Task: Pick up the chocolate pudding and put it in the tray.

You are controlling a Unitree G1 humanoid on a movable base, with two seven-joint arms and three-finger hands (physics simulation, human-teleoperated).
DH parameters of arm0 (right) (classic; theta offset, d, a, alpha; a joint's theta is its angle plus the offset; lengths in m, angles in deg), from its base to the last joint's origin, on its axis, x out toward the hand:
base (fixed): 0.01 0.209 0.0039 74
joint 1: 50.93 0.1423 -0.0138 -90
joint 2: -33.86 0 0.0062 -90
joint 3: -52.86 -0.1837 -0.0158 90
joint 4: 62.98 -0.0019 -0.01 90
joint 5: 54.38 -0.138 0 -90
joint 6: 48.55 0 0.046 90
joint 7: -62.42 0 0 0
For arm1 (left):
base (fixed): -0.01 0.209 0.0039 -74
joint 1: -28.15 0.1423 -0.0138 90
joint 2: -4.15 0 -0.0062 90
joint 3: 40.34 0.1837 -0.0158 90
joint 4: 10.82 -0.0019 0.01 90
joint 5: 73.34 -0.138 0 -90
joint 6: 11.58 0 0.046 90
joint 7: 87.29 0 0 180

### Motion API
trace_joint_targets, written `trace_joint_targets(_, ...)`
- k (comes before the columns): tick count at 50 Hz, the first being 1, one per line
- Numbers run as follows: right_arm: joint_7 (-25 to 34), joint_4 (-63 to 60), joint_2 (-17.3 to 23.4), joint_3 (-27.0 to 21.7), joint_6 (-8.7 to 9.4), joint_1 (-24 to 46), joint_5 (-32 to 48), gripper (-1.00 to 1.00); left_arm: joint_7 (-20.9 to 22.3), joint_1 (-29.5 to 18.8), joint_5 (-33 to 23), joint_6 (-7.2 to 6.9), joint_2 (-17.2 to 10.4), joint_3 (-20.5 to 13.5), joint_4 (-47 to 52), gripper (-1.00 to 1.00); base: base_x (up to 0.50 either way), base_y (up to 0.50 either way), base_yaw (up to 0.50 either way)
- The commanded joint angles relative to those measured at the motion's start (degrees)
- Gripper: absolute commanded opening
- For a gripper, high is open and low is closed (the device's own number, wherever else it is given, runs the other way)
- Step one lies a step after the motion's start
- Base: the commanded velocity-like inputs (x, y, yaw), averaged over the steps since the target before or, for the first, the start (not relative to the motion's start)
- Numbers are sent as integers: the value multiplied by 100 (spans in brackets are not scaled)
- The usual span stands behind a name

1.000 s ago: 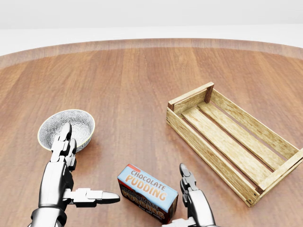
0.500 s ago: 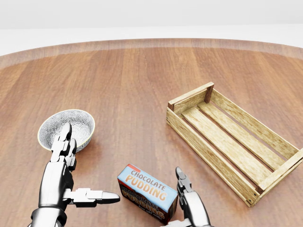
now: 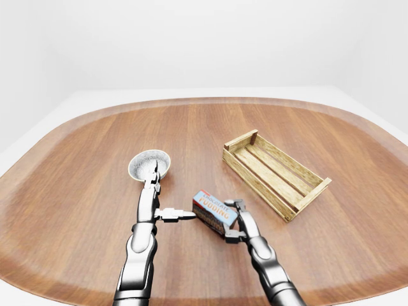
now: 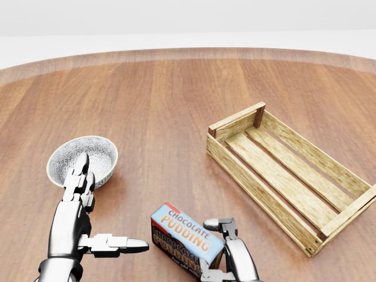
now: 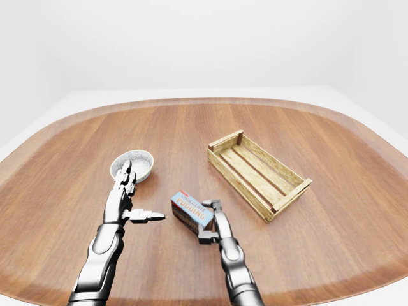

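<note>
The chocolate pudding box (image 4: 187,238) lay on the wooden desk (image 4: 176,100), below and left of the wooden tray (image 4: 286,174) in the head view, its lettered top tilted up. The right robot hand (image 4: 226,249) stood at the box's end nearest the tray, one finger bent over the top edge and another low against the side, fingers closed on the box; its palm was cut off by the bottom of the head view. The left robot hand (image 4: 79,217) stood apart from the box on the side away from the tray, fingers spread open, thumb pointing toward the box without touching. Its fingertips overlapped the patterned bowl (image 4: 85,157), hiding part of the rim.
</note>
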Motion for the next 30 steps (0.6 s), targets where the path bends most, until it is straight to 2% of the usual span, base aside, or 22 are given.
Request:
trace_joint_targets(1, 20, -178, 4, -7, -1, -98, 73, -100, 22, -10, 37, -39, -2, -8, -15, 100, 0, 0, 0)
trace_joint_targets(17, 186, -2460, 107, 159, -1, -677, -181, -100, 22, -10, 39, -41, -1, -8, -15, 100, 0, 0, 0)
trace_joint_targets(30, 181, -2675, 135, 120, -1, -595, -216, -100, 20, -10, 38, -37, -2, -8, -16, 100, 0, 0, 0)
